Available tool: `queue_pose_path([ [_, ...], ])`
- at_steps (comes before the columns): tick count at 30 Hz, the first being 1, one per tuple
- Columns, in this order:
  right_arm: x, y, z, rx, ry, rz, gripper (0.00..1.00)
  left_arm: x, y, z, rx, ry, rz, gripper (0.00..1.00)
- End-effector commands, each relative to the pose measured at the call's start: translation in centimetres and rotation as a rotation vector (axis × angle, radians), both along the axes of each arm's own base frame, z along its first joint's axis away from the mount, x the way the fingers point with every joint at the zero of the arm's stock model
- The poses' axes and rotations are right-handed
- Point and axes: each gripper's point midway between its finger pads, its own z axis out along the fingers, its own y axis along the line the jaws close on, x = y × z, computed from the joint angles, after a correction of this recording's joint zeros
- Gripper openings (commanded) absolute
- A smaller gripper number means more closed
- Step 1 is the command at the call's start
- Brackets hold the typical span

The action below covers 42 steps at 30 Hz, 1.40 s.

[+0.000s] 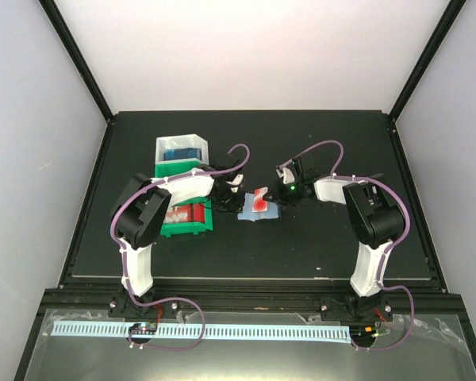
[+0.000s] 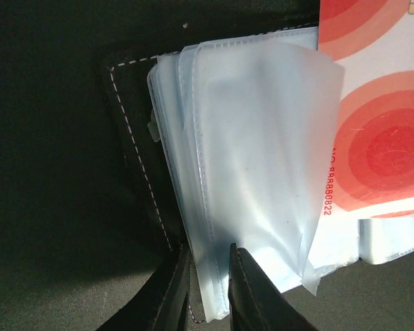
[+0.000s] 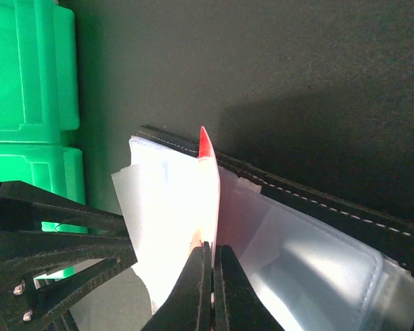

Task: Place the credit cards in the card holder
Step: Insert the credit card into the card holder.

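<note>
The card holder [image 1: 248, 213] lies open on the black mat, black outside with light blue pockets [image 2: 255, 152]. My left gripper [image 1: 236, 189] grips the near edge of its pocket sleeves; in the left wrist view the gripper [image 2: 208, 252] has the sleeves between its nearly shut jaws. My right gripper [image 1: 279, 192] is shut on a red and white credit card [image 1: 259, 200]. In the right wrist view the gripper [image 3: 212, 247] holds the card [image 3: 205, 148] edge-on, standing over the sleeves of the card holder [image 3: 317, 200]. The card [image 2: 379, 124] lies over the holder's middle.
A green plastic tray [image 1: 182, 228] with red cards stands left of the holder, also in the right wrist view [image 3: 27, 83]. A white plastic tray [image 1: 182, 144] with blue items stands behind it. The left arm's black fingers [image 3: 48, 241] are close to the right gripper.
</note>
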Motion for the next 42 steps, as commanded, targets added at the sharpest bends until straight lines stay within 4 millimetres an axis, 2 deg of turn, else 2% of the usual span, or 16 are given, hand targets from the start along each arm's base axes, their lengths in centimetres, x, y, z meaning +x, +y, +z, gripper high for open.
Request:
queue_pose_path([
  [1,0.2,-0.9,-1.3,-0.048,0.007,-0.016,0.01,-1.1,0.8,-1.0,0.057,0.026,-0.013,0.17],
  [9,-1.6,0.6,-2.2,0.026,0.053,0.058,0.01,-1.1,0.6,-0.7,0.038,0.028,-0.009,0.19],
  [24,-3.3,1.9,-3.5,0.112,0.148,0.103,0.03,-1.1,0.7,-1.1,0.044,0.036,0.001,0.19],
  [33,-3.6,2.9,-3.6,0.142,0.182,0.123,0.04,-1.2,0.8,-1.2,0.048,0.041,0.002,0.1],
  [42,-3.6,3.9,-3.6,0.138,0.173,0.114,0.04,-1.3,0.8,-1.3,0.044,0.045,0.003,0.09],
])
